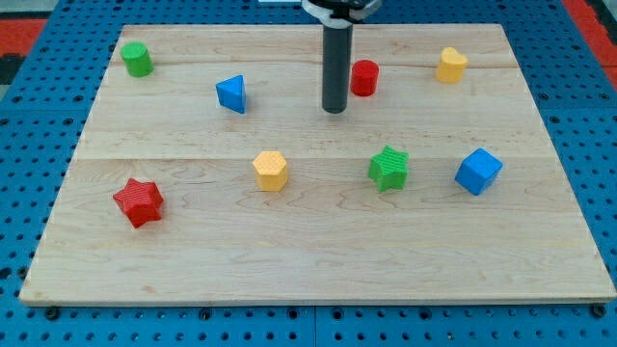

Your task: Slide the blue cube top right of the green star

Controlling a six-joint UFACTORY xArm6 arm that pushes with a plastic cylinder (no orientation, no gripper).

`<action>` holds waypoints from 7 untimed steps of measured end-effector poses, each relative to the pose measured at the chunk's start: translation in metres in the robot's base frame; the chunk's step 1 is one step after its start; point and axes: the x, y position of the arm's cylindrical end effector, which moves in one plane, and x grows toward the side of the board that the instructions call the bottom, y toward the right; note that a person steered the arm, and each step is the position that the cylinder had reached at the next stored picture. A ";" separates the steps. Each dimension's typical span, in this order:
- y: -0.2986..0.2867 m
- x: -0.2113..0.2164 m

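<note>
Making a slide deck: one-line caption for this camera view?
My tip rests left of the red cylinder, far from the blue cube right of the green star.

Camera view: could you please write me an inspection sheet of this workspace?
Surface: wooden board, lying flat.
Job's things: blue cube at the view's right of green star, apart.
Clutter: green cylinder, blue triangle, red cylinder, yellow block, yellow hexagon, red star.
Grippers: none; my tip stands left of the red cylinder, touching no block.
Cables: nothing seen.
Surroundings: blue perforated base.
</note>
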 end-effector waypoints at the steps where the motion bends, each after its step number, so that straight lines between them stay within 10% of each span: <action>1: 0.058 0.013; 7: 0.198 0.149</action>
